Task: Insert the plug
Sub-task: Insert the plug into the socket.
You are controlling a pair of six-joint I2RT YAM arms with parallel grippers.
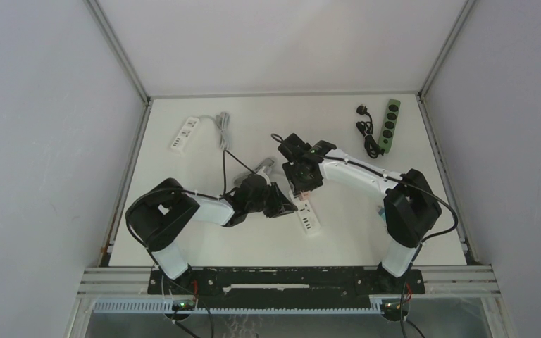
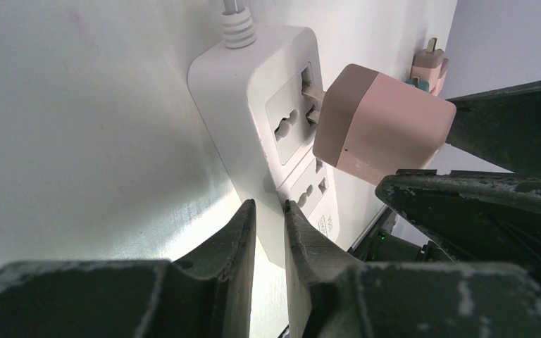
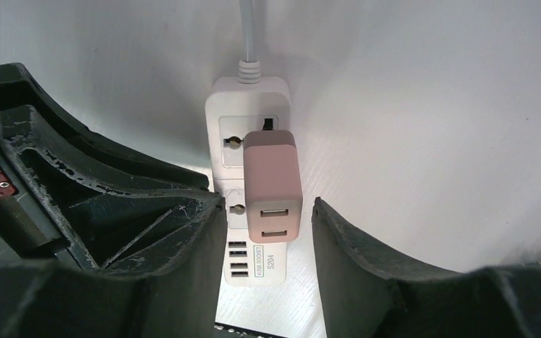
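**Pink plug tilted in the power strip, right jaws parted around it**

The white power strip (image 3: 250, 91) is seen lying flat on the table (image 1: 366, 239), with its cord (image 3: 248, 28) leaving one end. The pink plug (image 3: 273, 184) is found at the strip's socket nearest that cord. Its prongs are entered, but bare metal is shown in the left wrist view, and the body is tilted off the strip's face. 2 USB ports (image 3: 273, 224) are shown on the plug's outer face.

The right gripper (image 3: 269, 208) is positioned over the strip with its fingers (image 3: 197, 246) spread, 1 on each side of the plug. A narrow gap is visible on both sides, so no grip is seen.

The left gripper (image 2: 269, 215) is closed, with its fingers (image 2: 236, 239) brought together and nothing between them. The tips are set at the strip's long edge, beside the 2nd socket from the cord. Whether the strip is touched cannot be told.

Well away from the strip, toward the far left, a second white strip (image 1: 184, 134) is laid. Toward the far right a green strip (image 1: 390, 125) is laid, with a coiled black cable (image 1: 366, 130) just beside it.
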